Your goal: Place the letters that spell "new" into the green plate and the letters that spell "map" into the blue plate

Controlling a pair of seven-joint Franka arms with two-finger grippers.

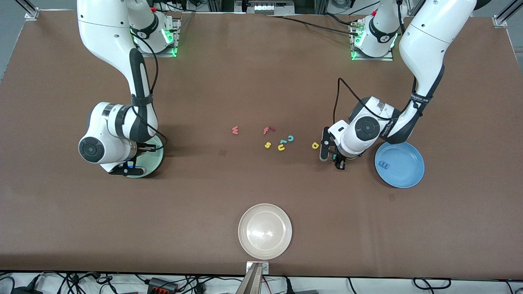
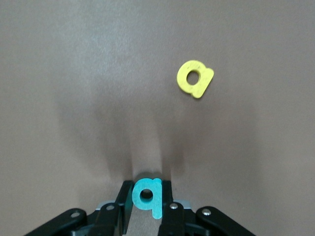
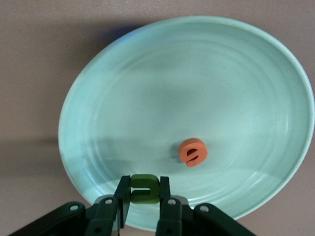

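Left tool (image 2: 146,209) pinches teal q (image 2: 148,194) over bare counter (image 1: 261,81), yellow a (image 2: 195,78) lying just beside. Right tool (image 3: 144,201) pinches dark green n (image 3: 144,189) over green plate (image 3: 206,64); orange e (image 3: 192,151) lies in it. Blue m (image 1: 384,165) sits in blue plate (image 1: 410,161). Red-pink w (image 1: 235,130) on counter, mid-table.

Both arms (image 1: 118,45) wear glossy white shells with dark grey joint bands and round grey end caps. Black cables run along them, strapped on. Green lights glow at the bases (image 1: 374,43). The fingers (image 2: 170,216) are black, with silver screws.
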